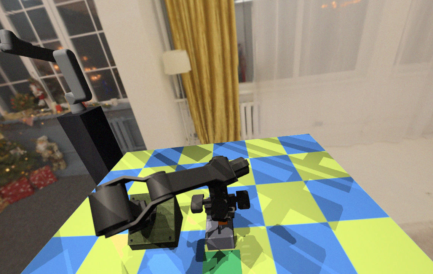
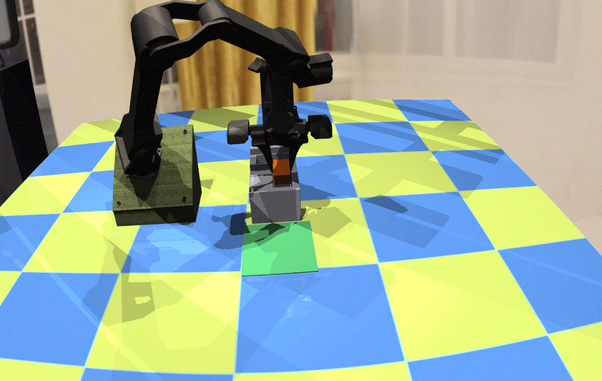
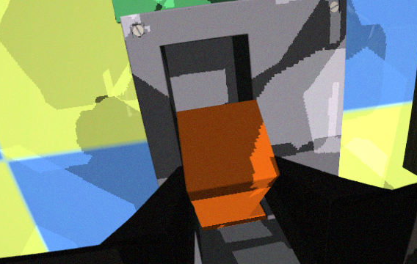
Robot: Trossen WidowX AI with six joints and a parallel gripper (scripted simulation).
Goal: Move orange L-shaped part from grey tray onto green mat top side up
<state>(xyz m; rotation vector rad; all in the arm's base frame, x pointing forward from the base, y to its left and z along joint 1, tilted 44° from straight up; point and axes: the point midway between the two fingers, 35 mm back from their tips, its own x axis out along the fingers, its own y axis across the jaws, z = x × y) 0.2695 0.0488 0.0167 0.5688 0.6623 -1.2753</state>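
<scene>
The step in hand is the pinch. The black parallel-jaw tool stands low over the grey block-shaped tray, its two fingers closed from either side on the orange L-shaped part, so it is holding the part rather than standing wide or shut on nothing. In the wrist view the part is tipped, its gripped end raised out of the long pocket while the lower orange lip sits down in the recess beneath it; the far stretch of the pocket, toward the mat, is bare grey. The part is thus still in the tray, not yet lifted free.

The tray sits near the middle of the blue and yellow chequered surface, and the flat green square mat lies touching its side that faces the near edge of the surface in the exterior view.

The next move, as I judge it, calls for a straight lift so the lower lip clears the pocket walls without catching, then a carry toward the near edge, levelling the part top side up over the mat before lowering and releasing.
</scene>
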